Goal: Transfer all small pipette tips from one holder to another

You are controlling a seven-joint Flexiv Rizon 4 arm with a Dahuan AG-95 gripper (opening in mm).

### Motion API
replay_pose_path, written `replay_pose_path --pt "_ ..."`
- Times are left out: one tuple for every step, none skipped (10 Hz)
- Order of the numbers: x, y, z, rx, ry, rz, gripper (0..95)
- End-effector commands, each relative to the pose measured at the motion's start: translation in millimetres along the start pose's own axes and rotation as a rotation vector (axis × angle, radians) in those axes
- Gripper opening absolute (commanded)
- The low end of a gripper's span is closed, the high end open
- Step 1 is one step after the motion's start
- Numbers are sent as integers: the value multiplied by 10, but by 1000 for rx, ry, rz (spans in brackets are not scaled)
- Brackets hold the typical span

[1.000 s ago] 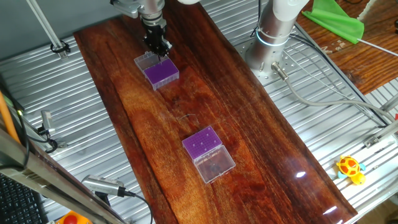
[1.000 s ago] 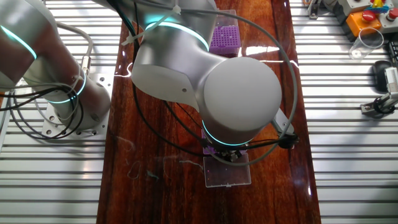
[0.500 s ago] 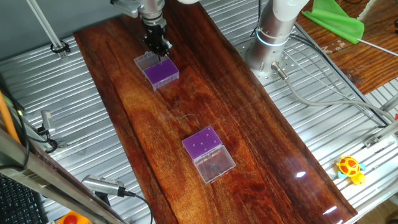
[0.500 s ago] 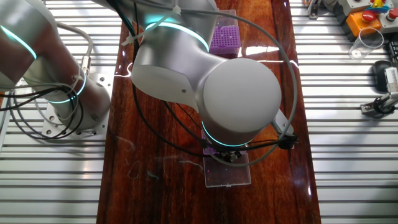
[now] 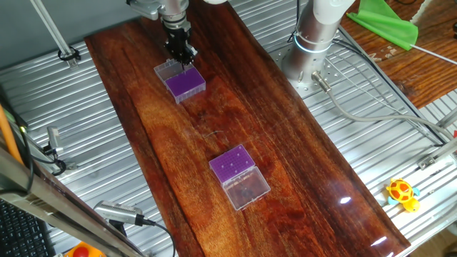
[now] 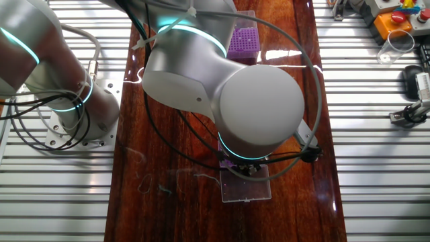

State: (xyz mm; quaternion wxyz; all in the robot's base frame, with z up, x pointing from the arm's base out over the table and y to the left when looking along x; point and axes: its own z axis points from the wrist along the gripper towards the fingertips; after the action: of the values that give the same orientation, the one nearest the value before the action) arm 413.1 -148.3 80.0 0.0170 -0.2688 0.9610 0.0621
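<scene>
No readable writing; fingers (image 5: 183, 58) over far holder (image 5: 182, 81).

You're looking at a robotics lab bench. A dark wooden board (image 5: 214, 135) lies on a ribbed metal table (image 5: 400, 143), and the arm's base (image 5: 314, 43) is bolted to that table at about 1 o'clock, with grey cables (image 5: 371, 114) trailing away from it. Two clear boxes with purple inserts (image 5: 184, 82) (image 5: 233, 165) sit on the board. In the other fixed view, a box with coloured buttons (image 6: 396, 19) sits at 2 o'clock.
</scene>
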Motion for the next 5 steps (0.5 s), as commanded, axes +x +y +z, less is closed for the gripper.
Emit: replay_pose_path --pt "-1 5 -1 -2 0 0 0" --pt "0 7 0 -2 -1 0 0" --pt "1 8 1 -2 -1 1 0" --pt "0 8 2 -2 0 1 0" --pt "-3 10 5 -1 0 1 0"
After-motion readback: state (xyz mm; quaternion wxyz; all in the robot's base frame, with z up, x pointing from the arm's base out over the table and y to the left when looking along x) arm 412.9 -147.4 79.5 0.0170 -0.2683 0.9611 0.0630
